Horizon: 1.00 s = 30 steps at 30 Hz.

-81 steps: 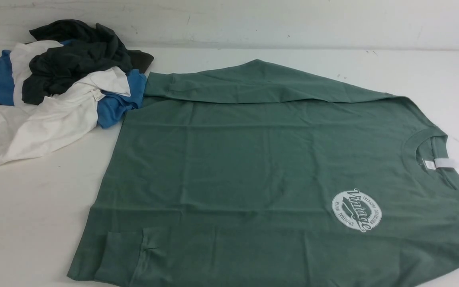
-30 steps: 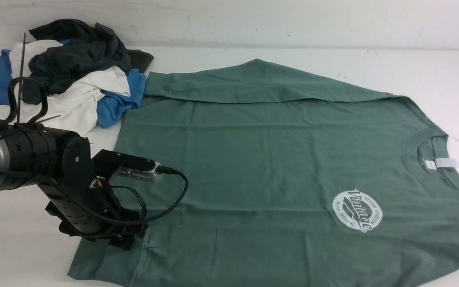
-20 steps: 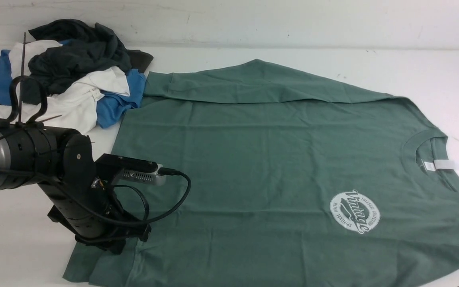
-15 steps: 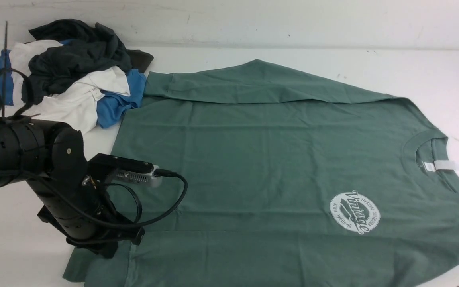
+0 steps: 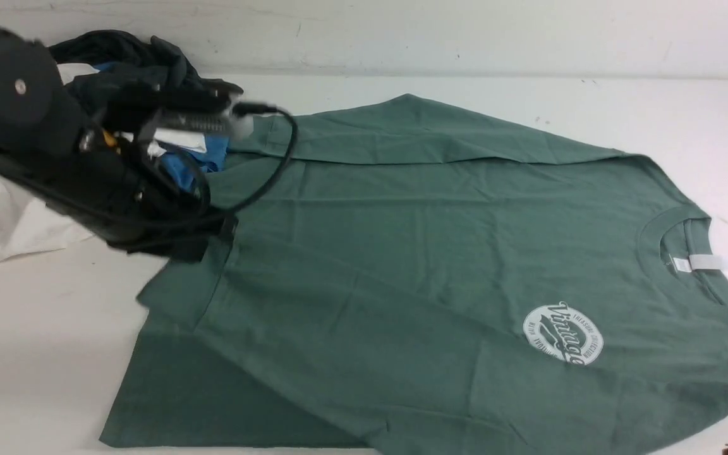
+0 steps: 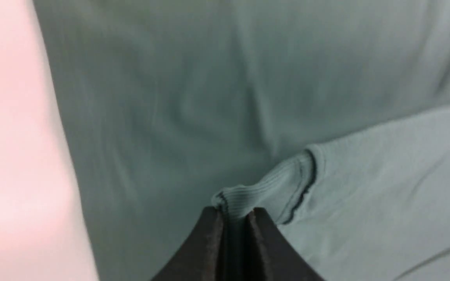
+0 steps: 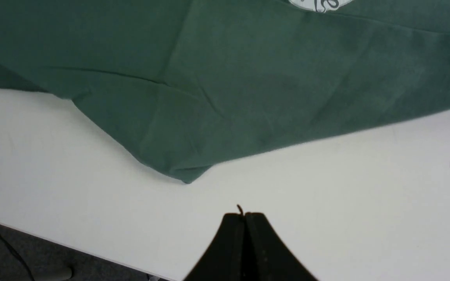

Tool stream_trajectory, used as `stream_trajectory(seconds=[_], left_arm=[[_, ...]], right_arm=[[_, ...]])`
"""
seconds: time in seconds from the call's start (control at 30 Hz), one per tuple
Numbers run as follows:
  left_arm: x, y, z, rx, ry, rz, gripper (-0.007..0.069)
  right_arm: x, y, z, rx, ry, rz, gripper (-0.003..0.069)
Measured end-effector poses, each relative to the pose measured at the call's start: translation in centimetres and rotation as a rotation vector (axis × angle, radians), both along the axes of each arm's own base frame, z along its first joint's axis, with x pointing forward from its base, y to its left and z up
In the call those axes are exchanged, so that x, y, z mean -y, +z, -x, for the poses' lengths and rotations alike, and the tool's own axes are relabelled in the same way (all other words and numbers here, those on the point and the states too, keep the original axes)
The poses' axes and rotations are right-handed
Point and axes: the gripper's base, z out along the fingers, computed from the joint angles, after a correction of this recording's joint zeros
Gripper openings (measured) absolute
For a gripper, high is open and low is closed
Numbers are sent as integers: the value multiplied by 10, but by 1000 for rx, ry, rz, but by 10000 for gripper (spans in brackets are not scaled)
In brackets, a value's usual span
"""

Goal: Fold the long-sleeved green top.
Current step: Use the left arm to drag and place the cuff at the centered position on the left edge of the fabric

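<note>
Firmly nipped between the almost-closed jaws of the left end effector (image 6: 236, 214), the ribbed cuff (image 6: 266, 189) of the green long-sleeved top (image 5: 414, 253) hangs raised above the cloth at the left of the frame, the sleeve slanting up to it in a slack diagonal. The top itself lies flat on the white tabletop (image 5: 35, 328), filling the centre and right of the front view, with its white neck tag (image 5: 708, 262) at the right edge and its round logo (image 5: 563, 333) at lower right. The jersey looks light, soft and limp, and will likely sag and drag wherever unsupported, so cuffs, hems and shoulder seams seem the best holds. The right end effector (image 7: 244, 216), jaws pressed together and holding nothing, hovers over bare tabletop near a corner of the garment's edge. At upper left a dark charcoal garment (image 5: 143, 54), a blue garment (image 5: 181, 167) and a white garment (image 5: 4, 215) lie heaped beside the far sleeve, partly behind the left arm, where a wide sweep could snag them.
</note>
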Motion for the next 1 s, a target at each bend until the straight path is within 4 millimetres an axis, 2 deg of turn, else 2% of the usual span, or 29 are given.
stream_trajectory(seconds=[0.07,0.1,0.13,0.2,0.23,0.3,0.53,0.73,1.0], left_arm=[[2,9,-7,28,-1,8,44],[4,20,-19,58,-4,7,44],[5,22,-22,67,-5,7,44],[6,26,-40,96,-5,-30,44],[6,26,-41,98,-5,-35,44],[8,15,-63,96,-7,-91,44],[10,-21,-104,96,53,-165,44],[12,-49,-123,107,57,-193,44],[11,-77,-136,90,42,-254,44]], right_arm=[[0,0,0,2,-1,0,-15],[0,0,-1,8,-5,0,-15],[0,0,-1,10,-5,1,-15],[0,1,-2,17,-10,0,-15],[0,1,-2,17,-10,-1,-15],[0,1,-2,19,-11,-4,-15],[0,1,-2,20,-11,-5,-15],[0,1,-2,20,-11,-5,-15],[0,1,-2,20,-11,-5,-15]])
